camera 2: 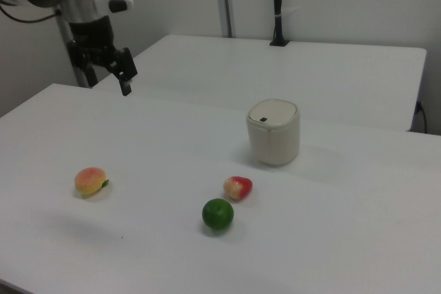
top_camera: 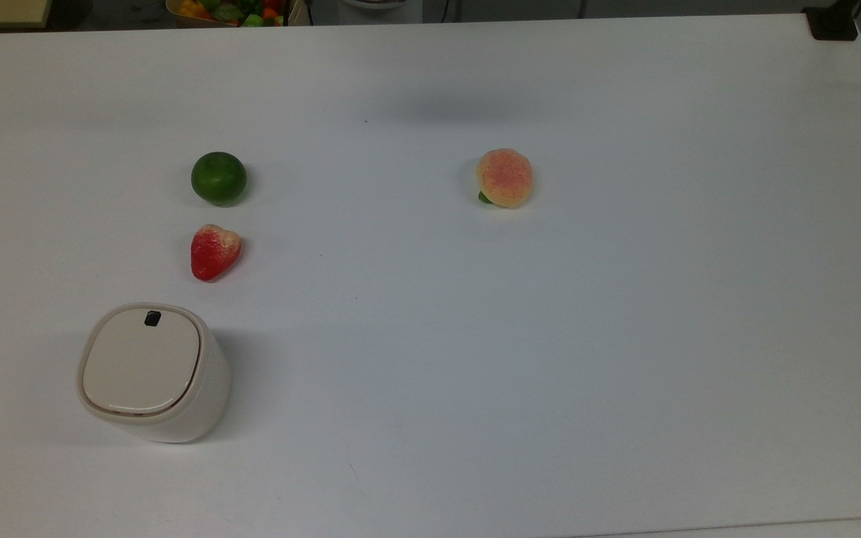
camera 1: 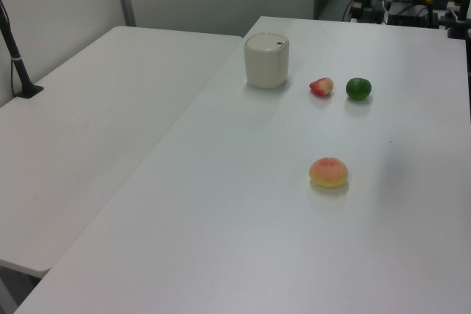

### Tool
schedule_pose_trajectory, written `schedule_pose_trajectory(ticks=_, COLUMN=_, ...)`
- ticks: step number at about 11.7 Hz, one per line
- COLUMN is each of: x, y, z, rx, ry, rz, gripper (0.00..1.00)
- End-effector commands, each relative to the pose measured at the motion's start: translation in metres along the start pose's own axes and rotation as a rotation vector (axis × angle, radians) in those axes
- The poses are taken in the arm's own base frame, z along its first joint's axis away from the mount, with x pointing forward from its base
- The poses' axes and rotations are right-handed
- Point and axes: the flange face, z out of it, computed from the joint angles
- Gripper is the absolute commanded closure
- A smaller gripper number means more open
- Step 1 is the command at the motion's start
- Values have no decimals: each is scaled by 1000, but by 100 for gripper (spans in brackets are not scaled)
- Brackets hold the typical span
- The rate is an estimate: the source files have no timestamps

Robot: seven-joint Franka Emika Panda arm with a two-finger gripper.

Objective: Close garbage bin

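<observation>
The garbage bin [top_camera: 152, 372] is a cream-white tub at the top view's lower left, with its flat beige lid [top_camera: 140, 361] lying down on the rim and a small black mark near the lid's far edge. The bin also stands at the left view's upper middle [camera 1: 266, 60] and the right view's centre right [camera 2: 273, 131]. My gripper [camera 2: 124, 74] hangs on the white arm at the right view's upper left, above the table's far edge. It is far from the bin and holds nothing.
A green lime [top_camera: 218, 178] and a red strawberry [top_camera: 214, 252] lie just beyond the bin. A peach [top_camera: 504, 178] lies near the table's middle. A second white table [camera 1: 88, 130] adjoins at the left view's left. A black post [camera 2: 277, 5] stands behind.
</observation>
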Motion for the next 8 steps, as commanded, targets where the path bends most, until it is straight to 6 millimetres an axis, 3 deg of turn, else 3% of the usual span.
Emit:
schedule_pose_trajectory(ticks=1, x=9, y=0, z=10, rx=-2, ry=10, rz=-40, gripper=0)
schedule_pose_trajectory(ticks=8, x=14, y=4, z=5, rx=-2, ry=58, rz=-33, gripper=0)
